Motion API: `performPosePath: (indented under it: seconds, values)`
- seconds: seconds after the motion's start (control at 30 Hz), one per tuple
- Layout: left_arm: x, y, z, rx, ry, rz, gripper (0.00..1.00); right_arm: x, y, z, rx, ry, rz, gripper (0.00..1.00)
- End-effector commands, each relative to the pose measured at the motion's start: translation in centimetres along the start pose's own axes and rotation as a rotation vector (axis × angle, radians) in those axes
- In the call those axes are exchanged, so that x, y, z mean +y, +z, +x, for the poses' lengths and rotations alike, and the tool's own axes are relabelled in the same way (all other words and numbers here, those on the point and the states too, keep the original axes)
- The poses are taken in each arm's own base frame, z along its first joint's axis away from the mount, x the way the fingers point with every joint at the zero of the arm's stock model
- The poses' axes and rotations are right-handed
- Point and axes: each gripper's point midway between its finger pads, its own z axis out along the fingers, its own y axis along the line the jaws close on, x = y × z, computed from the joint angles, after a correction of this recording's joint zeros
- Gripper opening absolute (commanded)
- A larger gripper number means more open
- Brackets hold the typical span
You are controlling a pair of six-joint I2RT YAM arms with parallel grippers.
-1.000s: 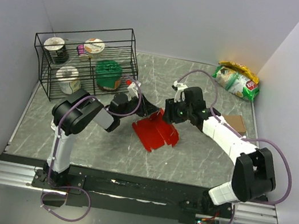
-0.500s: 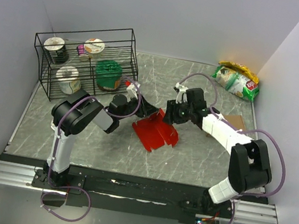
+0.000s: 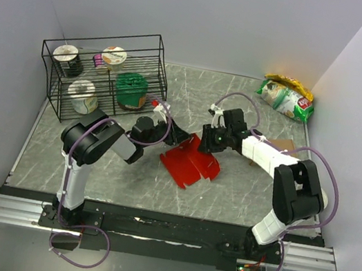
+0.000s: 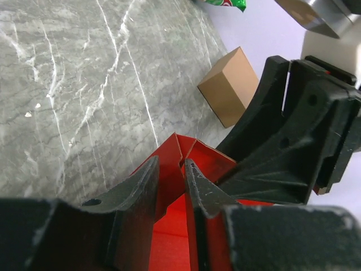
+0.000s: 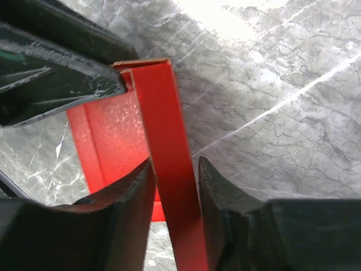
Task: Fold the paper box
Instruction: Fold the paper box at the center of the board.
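Grip on the left side is not plain: the left gripper (image 4: 170, 165) has its fingers (image 4: 141, 186) drawn close together, leaving only a narrow slot; an upright red wall of the paper box (image 3: 190, 162) stands in that slot but the slot is wider than the thin card, so a hold is not shown; just past its fingertips two creased red panels meet in a raised corner.

The right gripper (image 5: 175, 164) stands about a third open, astride a long narrow red strip of the same box; the strip runs lengthwise down the gap and nearly fills it; one finger (image 5: 127, 197) lies against one edge of the strip; the other finger is so near the opposite edge that touching or a hair apart cannot be told, so whether the strip is clamped cannot be told either.

From above, the box lies near the middle of the grey marbled table (image 3: 195, 96); its far corner is lifted between the two grippers, which come in from either side and almost meet there; the rest of the sheet spreads low toward the arms' bases.

In the left wrist view the right gripper's black body looms just beside the raised corner; a brown cardboard box (image 4: 228, 84) sits on the table beyond, apart from the red card.
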Motion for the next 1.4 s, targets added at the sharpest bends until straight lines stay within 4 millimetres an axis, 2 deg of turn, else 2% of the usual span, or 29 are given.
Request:
performPosePath:
  seconds: [0.0, 0.1, 0.23, 0.47, 0.6, 0.67, 0.77, 0.9, 0.93, 1.0, 1.03, 1.23, 1.27, 1.37]
  values:
    - [0.1, -0.7, 2.0, 0.072, 0.033, -0.016, 0.3, -0.5, 0.4, -1.0, -0.019, -0.002, 0.016, 0.4]
    - [0.1, -0.7, 2.0, 0.072, 0.034, -0.018, 0.3, -0.6, 0.5, -0.8, -0.013, -0.003, 0.015, 0.4]
    - [0.3, -0.7, 2.1, 0.071, 0.02, -0.027, 0.3, -0.8, -0.4, -1.2, -0.045, -0.016, 0.05, 0.39]
    - [-2.5, -0.4, 0.1, 0.036, -0.023, 0.043, 0.36, -2.3, -1.7, -1.2, -0.068, -0.119, 0.199, 0.37]
    - [-1.9, 0.0, 0.2, 0.046, -0.011, 0.019, 0.33, -2.1, -2.8, -1.3, -0.108, -0.158, 0.269, 0.38]
    - [-1.6, -0.2, 0.5, 0.048, -0.012, 0.013, 0.32, -2.2, -3.1, -1.3, -0.119, -0.161, 0.282, 0.36]
    - [-1.5, -0.4, 0.7, 0.05, -0.011, 0.011, 0.32, -2.1, -2.9, -1.2, -0.115, -0.197, 0.269, 0.27]
    - [-2.0, -0.7, 0.4, 0.048, -0.009, 0.019, 0.32, -1.8, -2.1, -0.8, -0.103, -0.253, 0.301, 0.05]
    - [-2.1, -0.7, 0.3, 0.046, -0.009, 0.021, 0.32, -1.0, -1.8, -0.8, -0.105, -0.285, 0.302, 0.04]
    - [-2.6, -0.7, 0.0, 0.044, -0.011, 0.03, 0.32, -1.3, -1.8, -0.8, -0.108, -0.337, 0.375, 0.0]
    - [-2.7, -0.7, -0.2, 0.042, -0.012, 0.033, 0.32, -0.5, -1.5, -1.0, -0.12, -0.381, 0.386, 0.0]
    - [-2.7, -1.1, -0.2, 0.04, -0.023, 0.037, 0.32, -0.2, -1.8, -1.9, -0.168, -0.513, 0.549, 0.0]
    - [-2.6, -1.2, -0.4, 0.033, -0.038, 0.033, 0.34, 0.6, -1.6, -1.9, -0.185, -0.55, 0.558, 0.0]
    - [-2.6, -1.8, -1.5, 0.007, -0.061, 0.027, 0.45, 0.6, -1.7, -1.9, -0.196, -0.633, 0.635, 0.0]
